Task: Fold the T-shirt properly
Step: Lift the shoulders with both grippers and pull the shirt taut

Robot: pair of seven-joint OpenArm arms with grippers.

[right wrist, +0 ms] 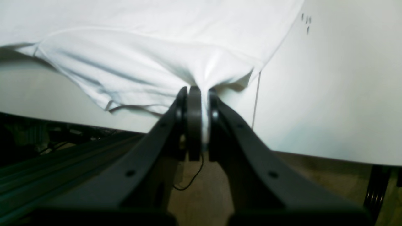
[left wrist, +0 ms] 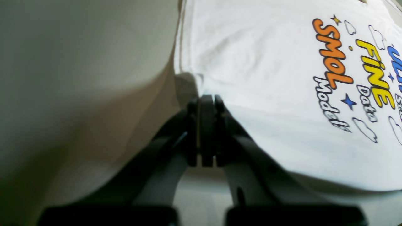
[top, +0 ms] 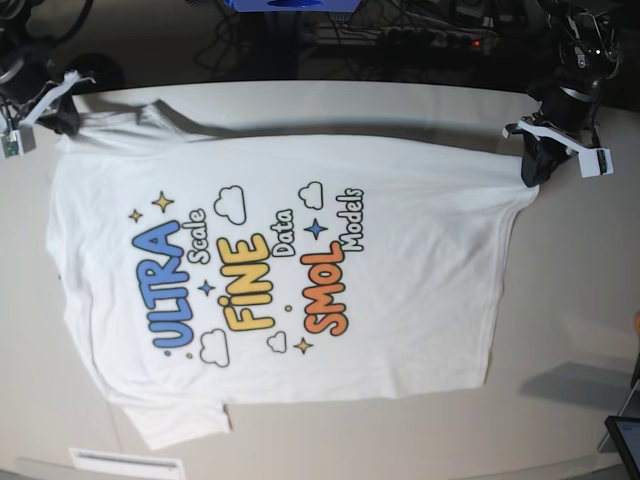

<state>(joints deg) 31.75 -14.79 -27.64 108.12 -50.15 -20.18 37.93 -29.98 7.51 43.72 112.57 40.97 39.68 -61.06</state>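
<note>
1. The large white cotton T-shirt (top: 290,290) with colourful printed lettering is lying print-up, spread across the pale flat table (top: 570,330).
2. The black left gripper (left wrist: 207,103) is pinching its hem corner.
3. The black right gripper (right wrist: 197,94) is pinching bunched sleeve-side fabric.

We are looking at a robotics lab or test bench rather than a home. A plain pale table (top: 420,440) fills the base view, with two black arms mounted at its far corners, each carrying a white wrist bracket (top: 560,140). Behind the table we see tangled cables (top: 400,30) and a blue box (top: 290,5) in a dark background. The right wrist view shows a ridged metal rail (right wrist: 53,163) below the table edge and a loose wire (right wrist: 191,179) on a brownish floor (right wrist: 201,201).
</note>
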